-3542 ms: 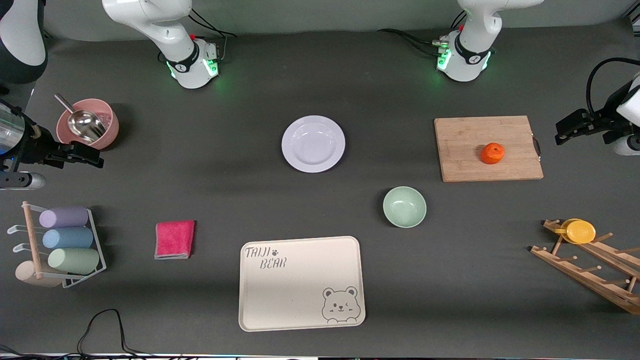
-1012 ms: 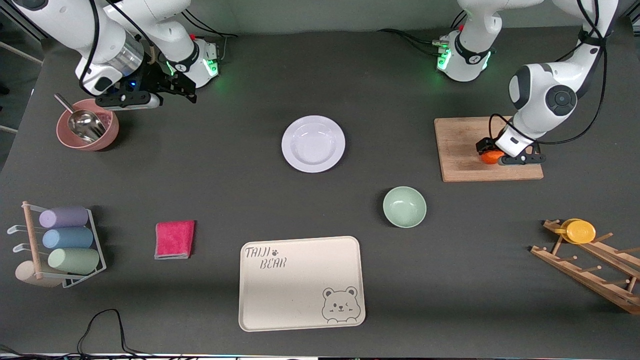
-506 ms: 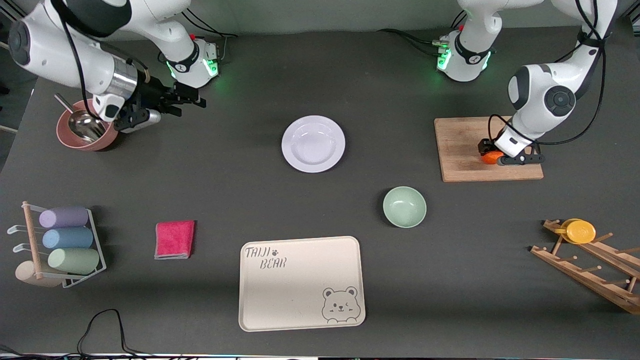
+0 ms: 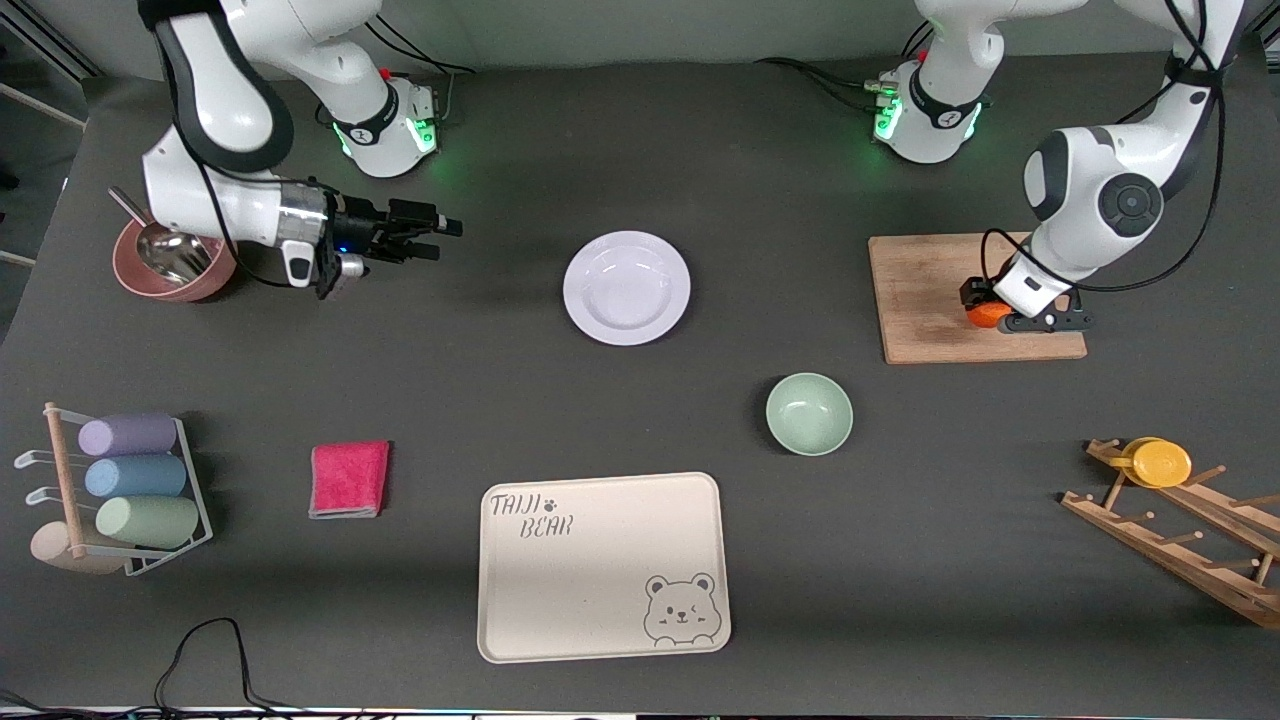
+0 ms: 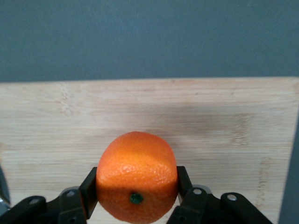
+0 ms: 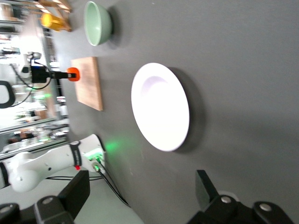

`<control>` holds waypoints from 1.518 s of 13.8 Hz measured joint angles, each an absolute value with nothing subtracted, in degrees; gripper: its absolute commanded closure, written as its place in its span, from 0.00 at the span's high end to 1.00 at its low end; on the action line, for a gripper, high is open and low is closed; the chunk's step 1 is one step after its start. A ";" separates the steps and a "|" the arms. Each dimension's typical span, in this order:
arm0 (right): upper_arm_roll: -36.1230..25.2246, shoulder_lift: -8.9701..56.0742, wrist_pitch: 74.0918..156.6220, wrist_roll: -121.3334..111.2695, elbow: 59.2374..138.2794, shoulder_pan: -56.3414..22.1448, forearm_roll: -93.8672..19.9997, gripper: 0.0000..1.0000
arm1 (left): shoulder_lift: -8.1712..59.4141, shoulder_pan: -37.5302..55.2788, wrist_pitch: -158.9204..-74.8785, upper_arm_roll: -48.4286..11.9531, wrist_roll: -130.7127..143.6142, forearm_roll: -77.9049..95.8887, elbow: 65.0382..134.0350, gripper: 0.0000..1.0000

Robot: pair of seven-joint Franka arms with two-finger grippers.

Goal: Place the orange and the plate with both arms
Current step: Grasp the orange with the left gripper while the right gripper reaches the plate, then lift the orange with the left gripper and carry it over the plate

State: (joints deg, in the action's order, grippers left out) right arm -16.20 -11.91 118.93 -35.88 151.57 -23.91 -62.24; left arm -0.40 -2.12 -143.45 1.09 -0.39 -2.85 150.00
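Orange [image 5: 136, 175] fruit hangs just above the cutting board [image 4: 925, 300] near the bench's left-arm end, clamped across its middle by the left hand [image 4: 1003, 310]; we judge it light, firm, inclined to roll. Right hand [image 4: 425, 232], fingers wide, hovers beside the central plate [image 4: 626, 288]; we advise a rim grip, being slick.

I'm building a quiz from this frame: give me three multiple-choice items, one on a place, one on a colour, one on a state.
1. The orange is over: A the cutting board; B the bear tray; C the green bowl.
2. The folded cloth is: A blue; B pink; C yellow.
3. The right gripper is: A shut on the plate; B open; C shut on a cup.

Key: 1 A, wood shows around the fruit held by the left gripper. 2 B, it is pink. 3 B, its fingers stand spread, short of the plate.
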 measured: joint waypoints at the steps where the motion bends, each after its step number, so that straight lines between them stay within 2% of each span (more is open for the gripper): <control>1: -16.89 -8.93 118.99 -42.96 152.54 -23.86 -66.79 1.00 | -1.37 -2.10 -139.82 0.42 -0.39 -2.85 147.76 0.00; 6: -17.70 3.56 117.10 -64.61 153.59 -23.71 -83.66 1.00 | -5.75 -1.98 -116.10 -5.69 0.05 -0.18 131.32 0.00; 11: -17.53 13.29 115.43 -74.19 153.05 -23.77 -91.87 1.00 | -7.50 -1.25 -103.38 -11.94 3.26 3.43 116.25 0.00; 17: -17.44 19.04 112.62 -77.30 151.49 -23.85 -94.75 1.00 | -6.45 0.53 -98.97 -24.53 24.03 4.31 105.64 0.00; 21: -17.40 20.21 110.86 -77.49 151.31 -23.88 -94.93 1.00 | -1.37 3.44 -98.68 -31.05 39.09 4.37 100.18 0.00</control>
